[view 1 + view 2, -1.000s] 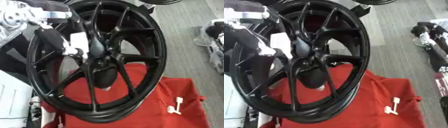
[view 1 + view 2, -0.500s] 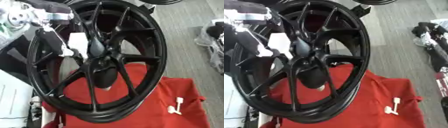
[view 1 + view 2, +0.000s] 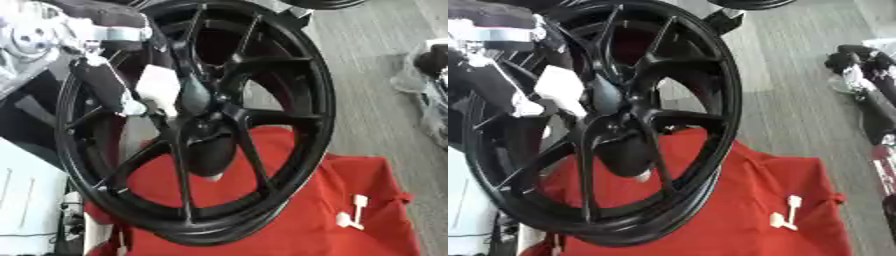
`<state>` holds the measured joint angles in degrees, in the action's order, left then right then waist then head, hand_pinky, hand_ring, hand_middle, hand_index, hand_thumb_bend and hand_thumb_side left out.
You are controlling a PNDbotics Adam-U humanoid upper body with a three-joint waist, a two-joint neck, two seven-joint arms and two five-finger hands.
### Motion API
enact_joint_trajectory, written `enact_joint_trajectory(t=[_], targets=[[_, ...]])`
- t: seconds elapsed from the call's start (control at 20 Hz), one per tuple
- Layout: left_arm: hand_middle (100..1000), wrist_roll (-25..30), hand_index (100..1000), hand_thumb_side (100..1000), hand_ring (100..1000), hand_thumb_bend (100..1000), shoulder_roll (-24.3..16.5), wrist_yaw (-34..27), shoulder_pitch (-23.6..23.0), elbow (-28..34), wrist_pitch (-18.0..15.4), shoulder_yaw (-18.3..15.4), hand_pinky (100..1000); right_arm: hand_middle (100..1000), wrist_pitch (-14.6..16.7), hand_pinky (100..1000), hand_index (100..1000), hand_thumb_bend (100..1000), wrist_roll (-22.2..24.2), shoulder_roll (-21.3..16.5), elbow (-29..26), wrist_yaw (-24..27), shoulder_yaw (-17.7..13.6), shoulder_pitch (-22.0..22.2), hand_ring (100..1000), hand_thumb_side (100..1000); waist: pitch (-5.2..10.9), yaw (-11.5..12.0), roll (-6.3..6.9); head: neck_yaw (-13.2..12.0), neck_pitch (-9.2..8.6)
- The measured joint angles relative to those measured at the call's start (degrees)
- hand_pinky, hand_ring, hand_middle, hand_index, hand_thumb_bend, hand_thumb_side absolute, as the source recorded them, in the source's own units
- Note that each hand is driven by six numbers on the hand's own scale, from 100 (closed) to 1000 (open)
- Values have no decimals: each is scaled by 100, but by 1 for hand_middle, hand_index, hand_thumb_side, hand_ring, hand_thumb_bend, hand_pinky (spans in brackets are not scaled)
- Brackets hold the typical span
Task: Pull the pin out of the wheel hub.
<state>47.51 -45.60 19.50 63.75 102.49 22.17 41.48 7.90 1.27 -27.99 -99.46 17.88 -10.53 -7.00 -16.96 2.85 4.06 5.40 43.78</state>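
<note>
A large black spoked wheel (image 3: 289,65) stands upright on a red cloth (image 3: 350,185), its hub (image 3: 199,100) facing me. My left hand (image 3: 112,85), black and silver, comes in from the upper left and lies against the spokes right beside the hub. It holds a white piece at the hub. Below the hub, behind the spokes, hangs a dark rounded shape with a pale tip (image 3: 211,175). A small white pin-like piece (image 3: 785,214) lies loose on the cloth at the lower right. My right hand shows in neither view.
Silver arm joints (image 3: 31,37) fill the upper left corner. A white surface (image 3: 26,200) lies at the lower left. Grey floor (image 3: 376,60) runs along the right, with dark and pale objects (image 3: 868,75) at its right edge.
My left hand has shifted slightly lower along the spokes beside the hub. The wheel and the white piece on the cloth have not moved.
</note>
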Motion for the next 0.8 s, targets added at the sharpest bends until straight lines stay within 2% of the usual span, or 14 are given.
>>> enact_joint_trajectory(t=[0.2,0.4,0.8], targets=[[609,-5,441,130,731,127,-250,-111,-19,381,5,-360,771,660,1,894,737,100,-2,0,0,-2,0,1,755,451,0,7,1,0,0],[607,-64,437,129,729,100,-585,-333,-166,782,65,-873,771,660,8,894,737,100,-10,-1,1,-2,-1,2,755,454,0,21,1,8,1],[605,-512,439,135,727,100,-1342,-900,-925,1143,197,-2069,772,660,22,894,737,100,-24,-1,1,-5,-6,3,755,457,-17,52,-7,42,1]])
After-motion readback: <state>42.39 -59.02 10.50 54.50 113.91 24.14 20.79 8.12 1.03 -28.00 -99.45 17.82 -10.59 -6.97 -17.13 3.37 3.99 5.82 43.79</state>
